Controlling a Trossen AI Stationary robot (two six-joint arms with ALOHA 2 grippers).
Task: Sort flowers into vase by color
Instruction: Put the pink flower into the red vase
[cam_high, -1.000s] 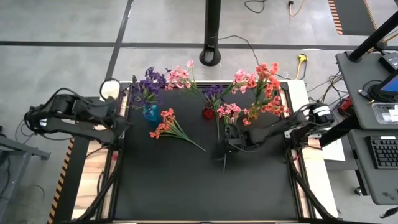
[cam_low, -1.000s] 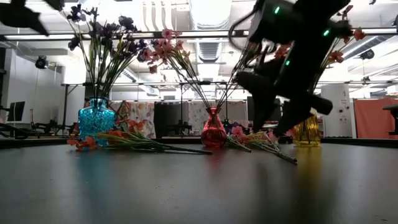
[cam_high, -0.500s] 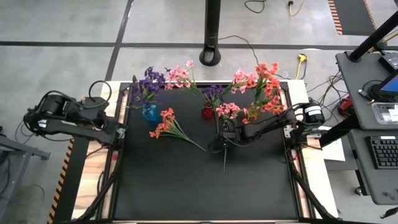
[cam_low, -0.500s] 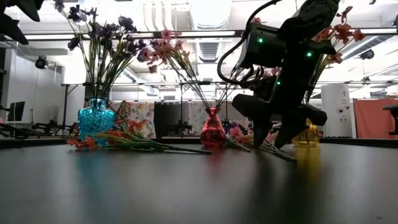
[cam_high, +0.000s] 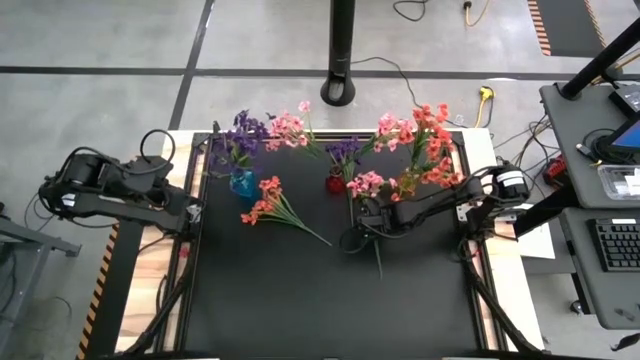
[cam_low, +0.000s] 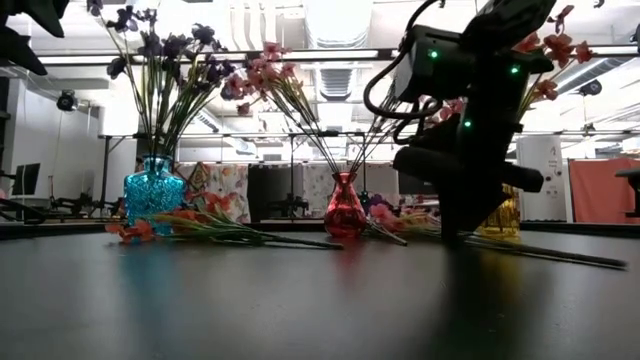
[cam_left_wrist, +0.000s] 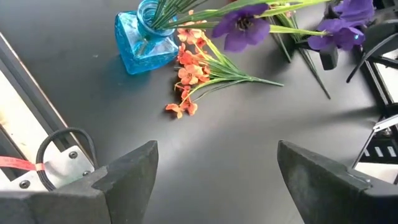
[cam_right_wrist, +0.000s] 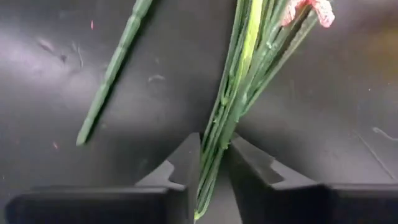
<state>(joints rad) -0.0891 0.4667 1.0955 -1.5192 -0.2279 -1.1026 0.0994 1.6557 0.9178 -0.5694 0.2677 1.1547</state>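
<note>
Three glass vases stand in a row beyond the right gripper (cam_high: 352, 240): a blue faceted glass vase (cam_high: 241, 181) holding purple blossoms off toward the left arm's side, a small red glass vase (cam_high: 335, 182) nearly straight ahead of it with pink blossoms, and an amber-yellow glass vase (cam_high: 409, 183) nearest its own arm, carrying orange-red sprays. That row, I judge, explains the layout, each colour having its own vessel and the loose sprays lying in front within reach. The right gripper is low over the black table mat (cam_high: 300, 300) and its two dark fingers (cam_right_wrist: 184, 163) have closed on the bundled thin green stems of a pink-blossomed artificial spray (cam_high: 366, 182); the wrist view shows the stems pinched between the pads, well above their cut ends. The blossoms lie ahead of the fingers, pointing toward the red vase, so a grip partway up the stems probably leaves the flower end free, though the cut ends must lead into a vase mouth. A separate single green stem (cam_right_wrist: 112, 68) lies on the mat just beside the held bundle, untouched. An orange-red artificial spray with grassy green stems (cam_high: 272, 202) rests flat well off to the side, in front of the blue vase. The left gripper (cam_left_wrist: 216, 163) waits near its table edge, fingers spread wide and empty.
</note>
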